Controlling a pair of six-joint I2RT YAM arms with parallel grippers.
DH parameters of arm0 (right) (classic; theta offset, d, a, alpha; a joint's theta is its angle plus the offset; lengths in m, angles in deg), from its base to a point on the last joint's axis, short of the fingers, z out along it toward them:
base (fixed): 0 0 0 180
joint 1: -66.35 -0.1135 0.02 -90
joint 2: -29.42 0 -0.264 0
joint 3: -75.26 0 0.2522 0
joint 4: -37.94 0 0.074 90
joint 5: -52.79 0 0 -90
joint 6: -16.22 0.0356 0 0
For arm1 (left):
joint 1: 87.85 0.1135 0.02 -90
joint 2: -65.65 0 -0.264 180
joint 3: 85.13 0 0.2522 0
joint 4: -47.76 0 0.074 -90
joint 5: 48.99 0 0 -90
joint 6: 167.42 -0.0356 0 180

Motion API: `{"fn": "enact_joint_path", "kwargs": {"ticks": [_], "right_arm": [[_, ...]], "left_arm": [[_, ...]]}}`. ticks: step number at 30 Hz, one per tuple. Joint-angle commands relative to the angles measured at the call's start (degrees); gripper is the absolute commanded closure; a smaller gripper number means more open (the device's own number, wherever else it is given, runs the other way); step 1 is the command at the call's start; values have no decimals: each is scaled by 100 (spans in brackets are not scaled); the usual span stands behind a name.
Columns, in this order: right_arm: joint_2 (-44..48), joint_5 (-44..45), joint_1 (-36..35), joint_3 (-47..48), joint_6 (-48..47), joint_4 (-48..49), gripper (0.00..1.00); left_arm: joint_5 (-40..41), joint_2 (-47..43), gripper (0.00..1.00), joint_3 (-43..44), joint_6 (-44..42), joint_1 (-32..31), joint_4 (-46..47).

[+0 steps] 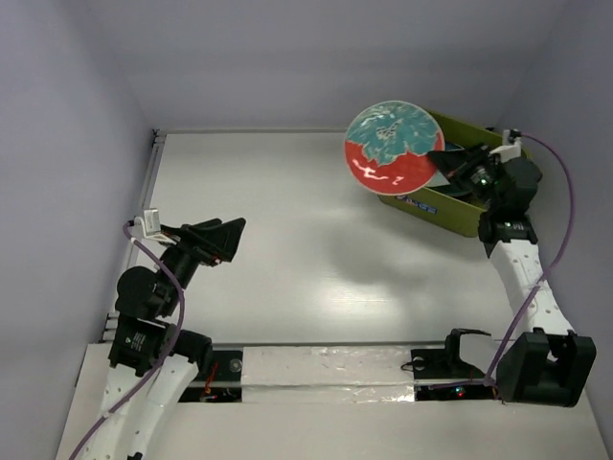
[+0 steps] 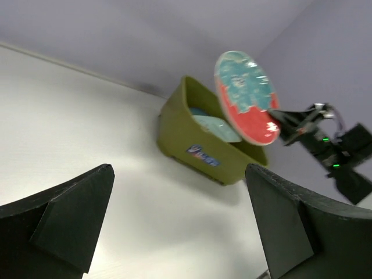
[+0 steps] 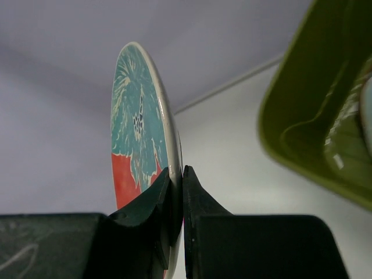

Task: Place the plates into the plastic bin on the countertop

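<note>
right hand [image 3: 176, 173] clamps the rim of the red-teal floral plate [image 1: 391, 146], which is tilted in the air at the olive-green bin's [image 1: 460, 218] edge; left hand [image 2: 179, 174] is spread wide.

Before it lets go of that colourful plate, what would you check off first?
1. Grip: ok; right pincer is shut on the red-teal plate at its rim.
2. Plate over plastic bin: cannot tell; from above it overlaps the bin's left corner.
3. Plate tilt: not ok; it stands on edge.
4. Room inside: ok; a mint plate lies low in the bin.
5. Left pincer clear: ok; open, far across the countertop.
</note>
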Motion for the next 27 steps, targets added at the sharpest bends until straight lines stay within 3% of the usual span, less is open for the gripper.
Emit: {"fn": "enact_joint_path", "kwargs": {"ticks": [1,5,10,17,25,27], "right_arm": [[212,-120,788,490,593,621,100],[-271,-23,1458,402,962,945,100],[-913,486,1977,560,805,666,100],[-1493,1611,2101,1105,58,-196,100],[-2021,2226,2101,1404,-48,-670,100],[-2117,2349,2101,1439,-101,-785,94]], "left_arm": [[325,-29,4,284,-724,-11,-729],[650,6,3,372,-1137,-11,-1091],[905,68,3,451,-1506,-11,-1346],[914,129,2,337,-1604,-11,-1259],[1080,112,2,275,-1595,-11,-1250],[1073,86,1,258,-1595,-63,-1250]]}}
